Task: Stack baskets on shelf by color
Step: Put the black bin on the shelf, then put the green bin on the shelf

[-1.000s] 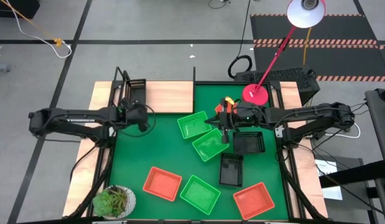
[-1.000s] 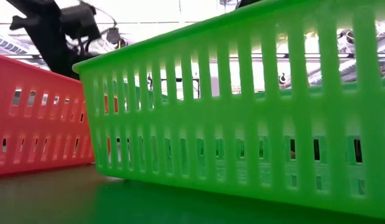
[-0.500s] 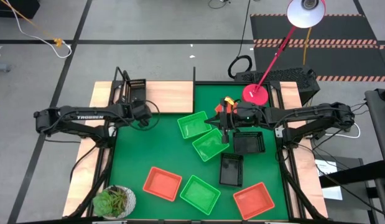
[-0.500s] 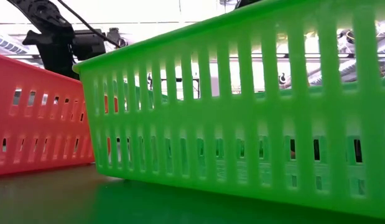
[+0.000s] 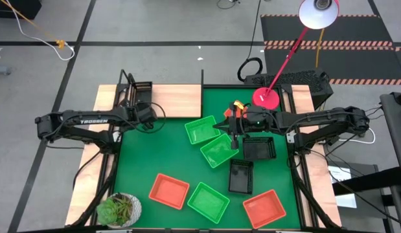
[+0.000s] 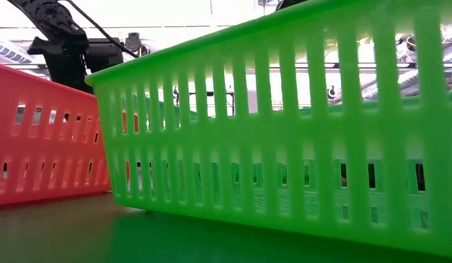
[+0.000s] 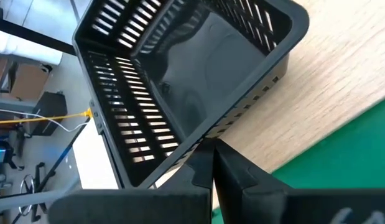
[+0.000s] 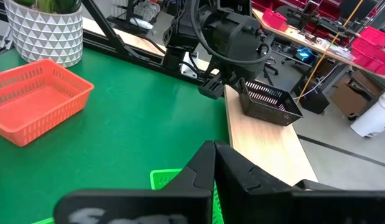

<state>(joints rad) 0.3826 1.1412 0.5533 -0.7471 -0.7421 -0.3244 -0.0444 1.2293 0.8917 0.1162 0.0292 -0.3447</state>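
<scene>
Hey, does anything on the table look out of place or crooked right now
Nothing damaged or spilled. The baskets on the green mat lie scattered at odd angles, and two green baskets overlap near the middle. Only one black basket sits on the shelf, by the left gripper.

The high view looks straight down; the low view sits against a green basket (image 6: pixel 284 131); both wrist views share the black basket (image 7: pixel 180 74) ahead of their pincers.
</scene>
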